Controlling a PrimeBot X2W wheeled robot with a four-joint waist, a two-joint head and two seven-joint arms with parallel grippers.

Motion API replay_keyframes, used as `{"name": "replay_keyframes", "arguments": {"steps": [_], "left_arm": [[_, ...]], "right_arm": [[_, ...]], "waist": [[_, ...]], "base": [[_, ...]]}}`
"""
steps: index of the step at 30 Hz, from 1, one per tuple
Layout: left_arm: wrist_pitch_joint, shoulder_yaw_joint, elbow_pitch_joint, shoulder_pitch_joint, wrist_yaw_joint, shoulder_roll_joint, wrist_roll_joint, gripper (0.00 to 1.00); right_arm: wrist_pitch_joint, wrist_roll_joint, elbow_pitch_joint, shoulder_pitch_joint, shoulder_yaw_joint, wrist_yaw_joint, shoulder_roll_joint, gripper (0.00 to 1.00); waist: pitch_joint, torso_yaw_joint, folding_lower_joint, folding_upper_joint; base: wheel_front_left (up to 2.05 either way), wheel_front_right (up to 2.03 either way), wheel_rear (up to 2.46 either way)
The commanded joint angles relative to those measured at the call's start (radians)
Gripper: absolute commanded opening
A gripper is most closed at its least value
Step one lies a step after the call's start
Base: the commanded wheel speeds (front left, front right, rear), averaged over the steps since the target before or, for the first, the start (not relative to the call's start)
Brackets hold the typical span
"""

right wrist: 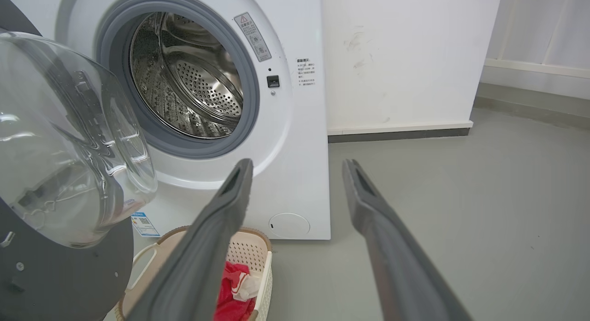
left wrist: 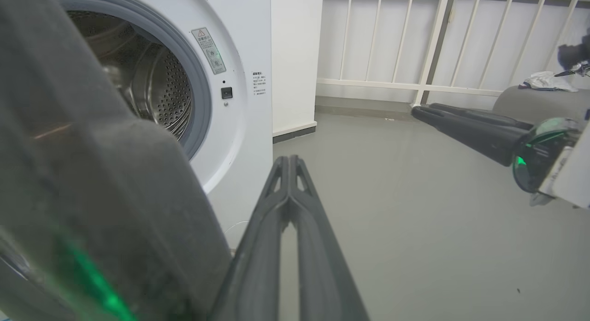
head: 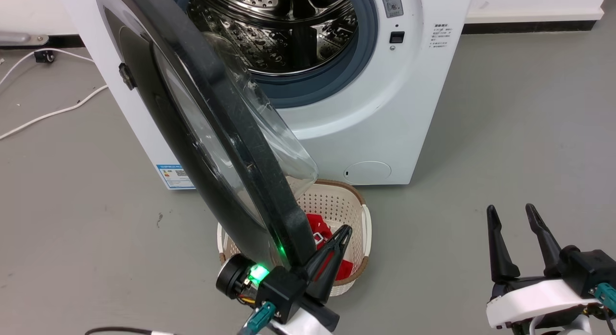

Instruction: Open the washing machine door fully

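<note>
Our left gripper (head: 342, 233), fingers together and empty, lies just beside the lower rim of the washing machine door (head: 250, 152). Our right gripper (head: 512, 211), fingers apart, stands well clear. Beyond, that door stands open from the washing machine (head: 385, 109).

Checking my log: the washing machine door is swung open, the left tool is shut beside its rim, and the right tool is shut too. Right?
Not quite: the right tool is open, its two fingers spread apart in the right wrist view. The rest holds: the washing machine door is swung open and the left tool is shut beside its rim.
</note>
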Motion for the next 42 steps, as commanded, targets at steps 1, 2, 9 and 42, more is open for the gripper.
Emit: {"name": "replay_keyframes", "arguments": {"steps": [1,2,9,42], "left_arm": [[-0.004,0.001,0.002,-0.01,0.004,-0.002,-0.004,0.0],[-0.005,0.004,0.011,-0.018,0.007,-0.005,-0.008,0.0],[-0.005,0.03,0.067,-0.051,0.041,-0.014,-0.036,0.0],[0.097,0.08,-0.255,0.242,0.222,0.098,-0.015,0.0]], "right_arm": [[-0.001,0.003,0.002,-0.015,0.0,-0.001,0.002,1.0],[0.0,0.004,0.003,-0.016,0.001,-0.001,0.002,1.0],[0.006,0.015,0.012,-0.012,0.008,-0.001,0.002,1.0],[0.04,0.041,0.036,0.038,0.016,-0.001,0.002,1.0]], "waist": [[0.0,-0.001,0.0,-0.0001],[0.001,-0.001,0.0,-0.0001],[-0.002,-0.007,0.0,-0.0001],[-0.044,0.092,0.0,-0.0001]], "base": [[0.0,0.0,0.0],[0.0,0.0,0.0],[0.0,0.0,0.0],[0.0,0.0,0.0]]}}
